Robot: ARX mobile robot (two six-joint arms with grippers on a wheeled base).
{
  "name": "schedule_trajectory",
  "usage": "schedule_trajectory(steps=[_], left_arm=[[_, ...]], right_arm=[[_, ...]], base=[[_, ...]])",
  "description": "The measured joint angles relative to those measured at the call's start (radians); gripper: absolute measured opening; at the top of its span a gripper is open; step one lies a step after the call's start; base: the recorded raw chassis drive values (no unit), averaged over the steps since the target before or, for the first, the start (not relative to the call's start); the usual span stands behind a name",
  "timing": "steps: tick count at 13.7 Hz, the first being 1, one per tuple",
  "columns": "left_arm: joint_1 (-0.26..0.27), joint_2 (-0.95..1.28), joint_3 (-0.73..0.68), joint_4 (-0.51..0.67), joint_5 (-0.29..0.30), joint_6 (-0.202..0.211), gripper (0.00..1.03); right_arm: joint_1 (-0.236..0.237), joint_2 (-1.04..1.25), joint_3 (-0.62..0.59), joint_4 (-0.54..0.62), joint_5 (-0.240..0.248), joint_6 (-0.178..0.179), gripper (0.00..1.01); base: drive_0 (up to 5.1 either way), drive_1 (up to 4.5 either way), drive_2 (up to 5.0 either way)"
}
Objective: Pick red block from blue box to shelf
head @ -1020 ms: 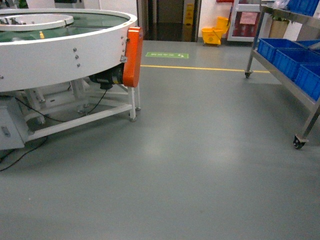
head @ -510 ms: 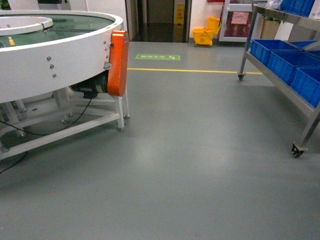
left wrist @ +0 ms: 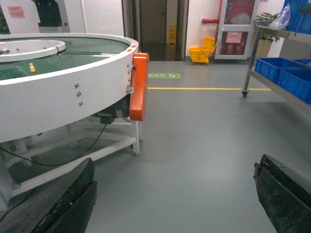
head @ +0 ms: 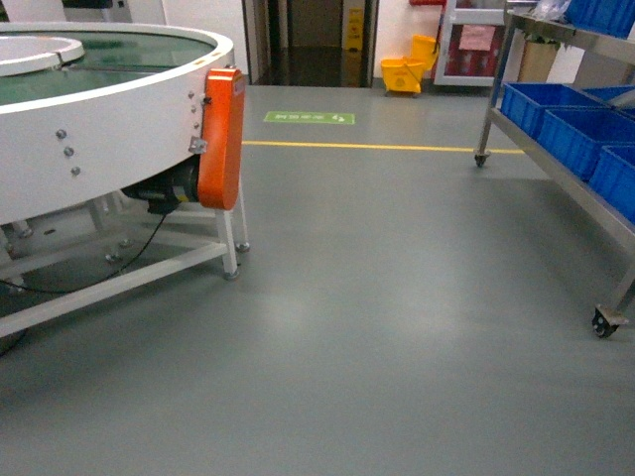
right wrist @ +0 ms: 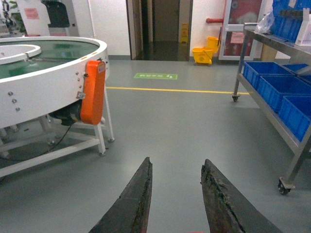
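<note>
Only a thin sliver of the red block point(right wrist: 194, 232) shows, at the bottom edge of the right wrist view between the dark fingers. My right gripper point(right wrist: 177, 160) is closed to a narrow gap on it, held above the grey floor. Over the same floor, my left gripper point(left wrist: 176, 160) stands wide open with nothing between its fingers. The steel shelf point(head: 556, 164) on caster wheels stands at the right and carries blue boxes point(head: 541, 99). It also appears in the right wrist view as the shelf point(right wrist: 272, 121) with a blue box point(right wrist: 272, 85). Neither gripper shows in the head view.
A large round white conveyor table point(head: 109, 129) with an orange motor cover point(head: 221, 134) fills the left. A yellow floor line point(head: 377, 147), a yellow mop bucket point(head: 407, 71) and a dark doorway point(head: 313, 35) lie ahead. Open grey floor lies between table and shelf.
The head view has shifted. The round table has slid left in the frame, and the shelf's caster has moved lower and right. Neither gripper shows in the earlier frames.
</note>
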Motion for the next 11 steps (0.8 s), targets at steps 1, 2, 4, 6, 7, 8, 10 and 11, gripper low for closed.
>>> schedule_trajectory(steps=[1,2,4,6,7,8,10,11], left_arm=[[0.002,0.0,0.0,0.002,-0.001,0.0,0.98],[0.002,0.0,0.0,0.004,0.0,0.0,0.98],[0.001,0.0,0.0,-0.002,0.0,0.0,0.98],[0.001,0.0,0.0,0.002,0.0,0.0,0.98],[0.001,0.0,0.0,0.002,-0.003,0.0,0.98],[0.001,0.0,0.0,0.003,-0.002,0.0,0.98],[0.001,0.0,0.0,0.002,0.0,0.0,0.98],[0.001,0.0,0.0,-0.001,0.0,0.0,0.98]], right_arm=[[0.0,0.001,0.0,0.002,0.0,0.0,0.25],[0.0,0.001,0.0,0.002,0.0,0.0,0.25],[0.0,0.011,0.0,-0.002,0.0,0.0,0.25],[0.0,0.006,0.0,-0.002,0.0,0.0,0.25],[0.001,-0.002,0.0,0.007,-0.004,0.0,0.25],[0.0,0.0,0.0,0.003,-0.002,0.0,0.25],[0.0,-0.002,0.0,0.003,-0.001,0.0,0.25],[0.0,0.0,0.0,0.001,-0.001,0.0,0.25]], base=[[0.2,4.19,-3.8],[-1.7,2.42,-5.9],[-1.7,2.42,-5.9],[-1.7,2.42,-5.9],[-1.7,2.42,-5.9],[-1.7,2.42,-5.9],[1.1,2.16,-5.0],[2.3,0.68,-4.9]])
